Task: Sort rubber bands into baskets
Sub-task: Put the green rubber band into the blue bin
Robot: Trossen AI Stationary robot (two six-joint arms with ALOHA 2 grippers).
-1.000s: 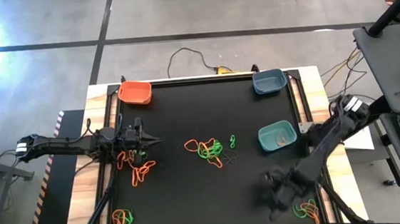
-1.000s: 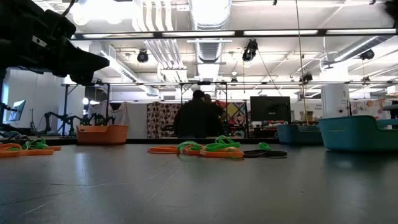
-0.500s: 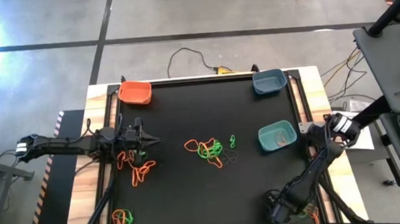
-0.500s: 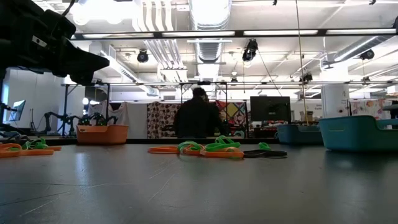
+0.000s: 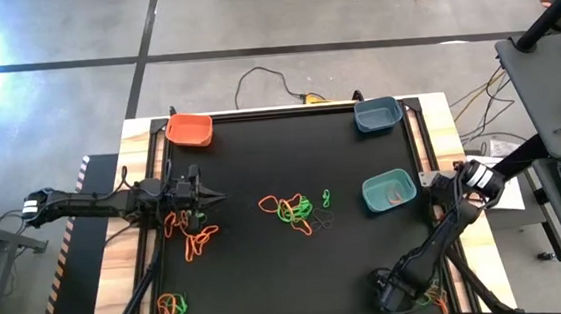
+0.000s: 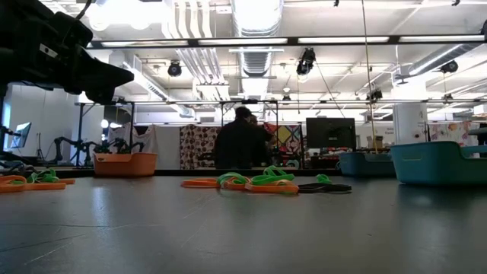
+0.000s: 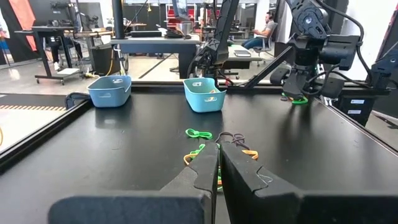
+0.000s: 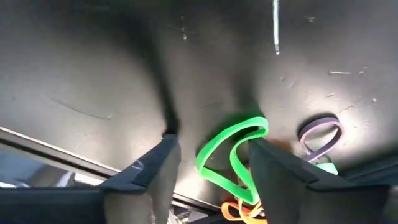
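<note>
My right gripper (image 5: 402, 296) is low over the table's near right corner, tipped steeply down and open. Its two fingers stand either side of a green rubber band (image 8: 231, 155) lying flat on the black table; a dark band (image 8: 320, 134) and orange bands (image 8: 239, 211) lie beside it. My left gripper (image 5: 218, 195) is shut and empty, held level above the table's left side. The orange basket (image 5: 189, 130) is far left, the blue basket (image 5: 376, 114) far right, and the teal basket (image 5: 389, 190) is on the right at mid-depth. My right gripper comes at the green band from above, slanting down. One finger (image 8: 273, 168) stands right at the band's bent end (image 8: 256, 129); I cannot tell whether it touches. The other finger is clear of it. The band lies on the table.
Tangled orange and green bands lie mid-table (image 5: 290, 209), by the left gripper (image 5: 191, 234) and at the near left corner (image 5: 172, 309). The table's near edge runs close under the right gripper. A person stands in the room beyond the table (image 6: 240, 144).
My right gripper has gone down and toward the table's near edge, onto the band pile in the near right corner, and has rolled and tipped more steeply down. For the last half second it has kept almost still.
</note>
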